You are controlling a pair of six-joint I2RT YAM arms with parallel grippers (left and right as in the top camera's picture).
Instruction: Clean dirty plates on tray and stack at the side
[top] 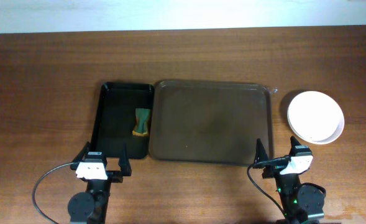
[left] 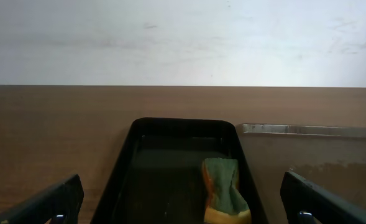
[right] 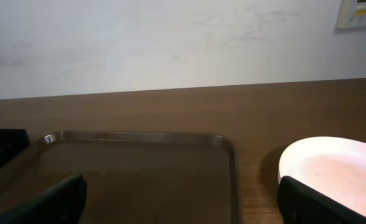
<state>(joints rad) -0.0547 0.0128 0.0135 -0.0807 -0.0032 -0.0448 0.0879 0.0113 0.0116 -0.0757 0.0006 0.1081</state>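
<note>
the left pincer (top: 105,149) hangs at the near edge of the tabletop (top: 40,93), fingers spread wide and holding nothing. just beyond it is a black tray (top: 117,112), a glossy rectangular tub with raised walls and rounded corners. a sponge (top: 142,121) lies against its right wall, soft and slightly curled, with a green scrub face over a yellow foam layer. touching the tub's right side is the brown tray (top: 214,121), broad and shallow, matte with a faintly scuffed floor and a low rolled rim. no plate sits on it.

the right pincer (top: 276,146) is at that tray's near right corner, released too and empty. to its right, off the tray on the bare wood, sits the white plate (top: 315,116), round, smooth and shiny with a shallow dish. i cannot tell whether it is one plate or several nested together.

with the tray bare and the white ware set aside, the job looks finished or close to it. what suits this step is both arms parked low and clear of the rims. if a last wipe is wanted, the left arm should pinch the sponge across its narrow width and keep off the tub wall. the right arm should steady the slick plate by its rim, not its face.
</note>
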